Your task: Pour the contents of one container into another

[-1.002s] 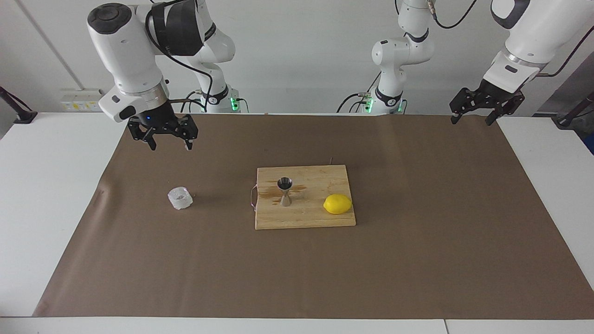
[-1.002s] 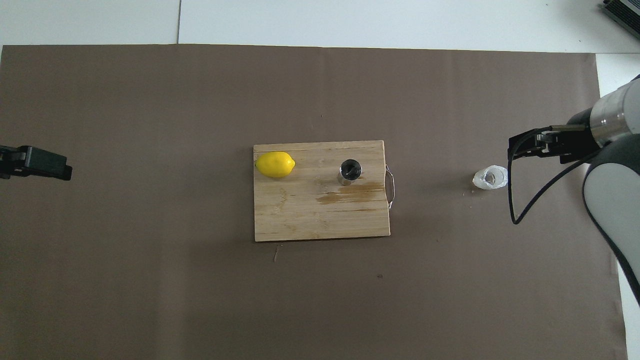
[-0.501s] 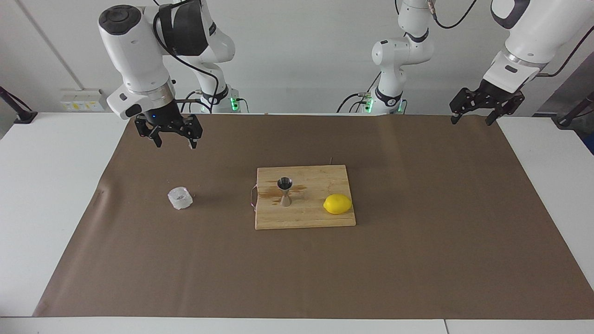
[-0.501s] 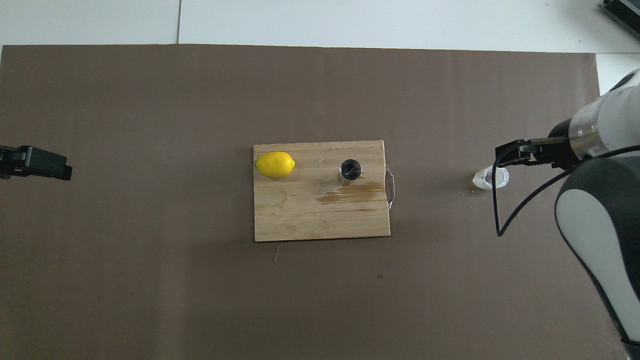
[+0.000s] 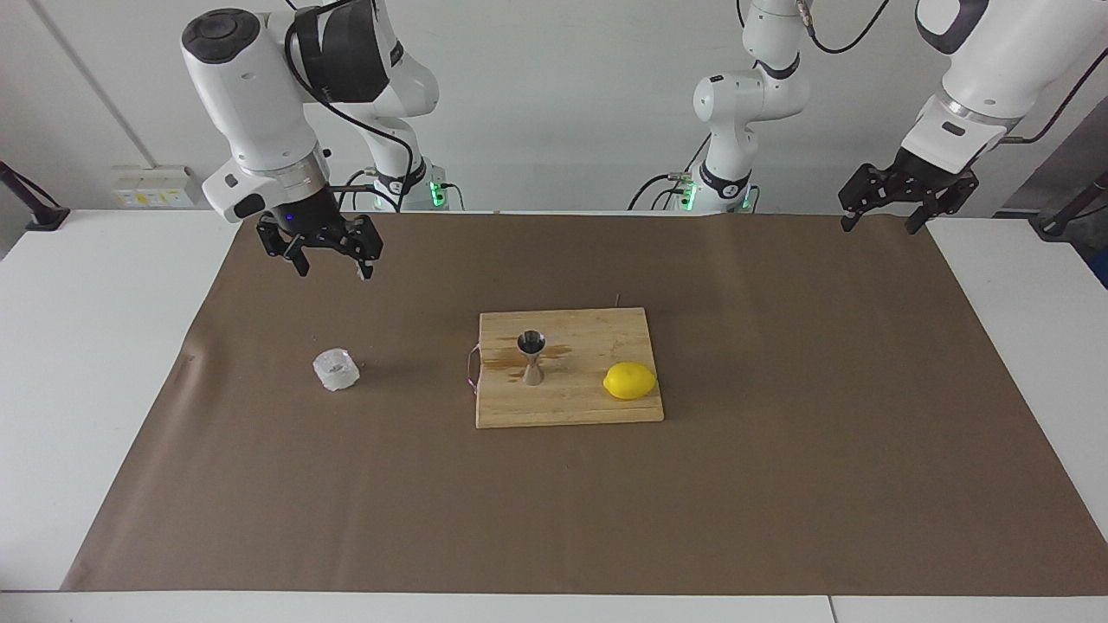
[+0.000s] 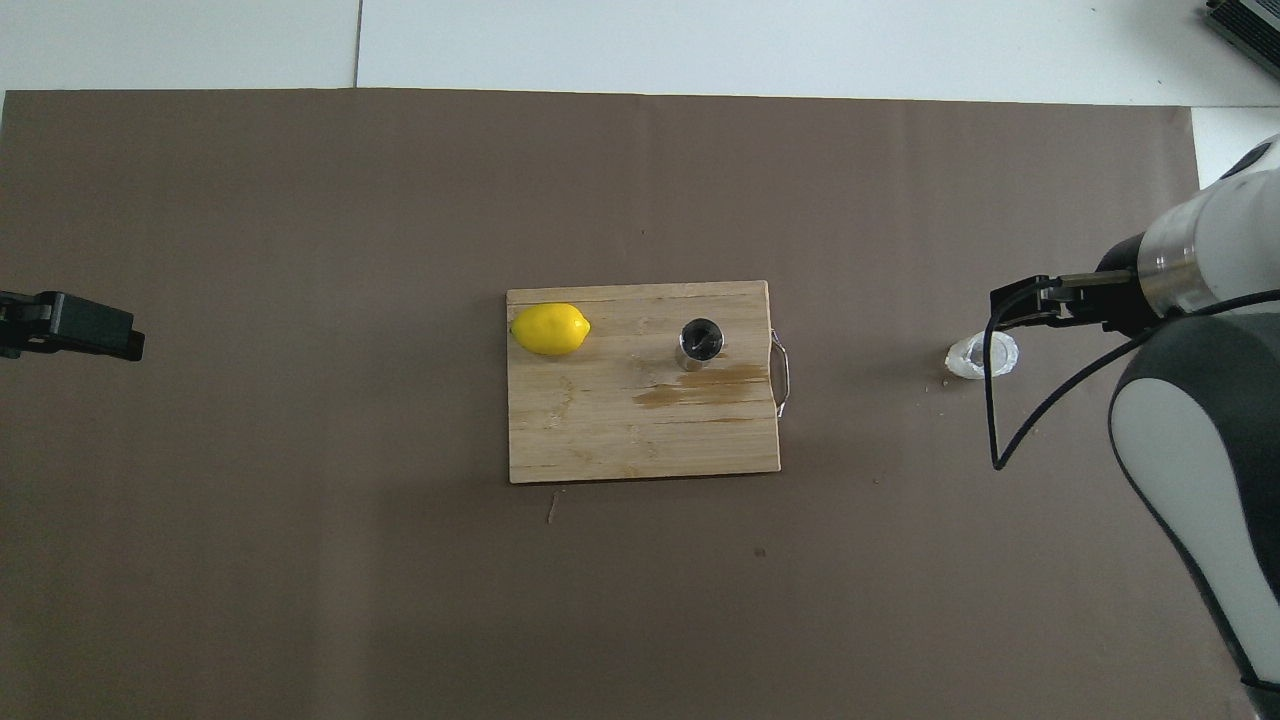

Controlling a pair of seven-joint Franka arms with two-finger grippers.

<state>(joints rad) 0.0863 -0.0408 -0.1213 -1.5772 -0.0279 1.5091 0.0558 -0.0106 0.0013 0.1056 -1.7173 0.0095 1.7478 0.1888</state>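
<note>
The clear crinkly cup (image 5: pixel 336 369) stands on the brown mat toward the right arm's end of the table; it also shows in the overhead view (image 6: pixel 975 357). The steel jigger (image 5: pixel 531 356) stands upright on the wooden board (image 5: pixel 571 408), seen from above as a dark round mouth (image 6: pixel 699 343). My right gripper (image 5: pixel 331 266) is open and empty, high over the mat beside the cup and clear of it; in the overhead view (image 6: pixel 1003 308) it overlaps the cup's edge. My left gripper (image 5: pixel 878 227) is open and empty, waiting over the mat's edge at the left arm's end (image 6: pixel 120 340).
A yellow lemon (image 5: pixel 629 381) lies on the board (image 6: pixel 600 440) beside the jigger, toward the left arm's end. A brownish wet stain (image 6: pixel 700 385) marks the board next to the jigger. A thin wire handle (image 6: pixel 780 375) sticks out of the board toward the cup.
My right gripper has shifted a little toward the table's middle and over the cup's edge, then nearly stopped. The cup, jigger and left arm have not moved.
</note>
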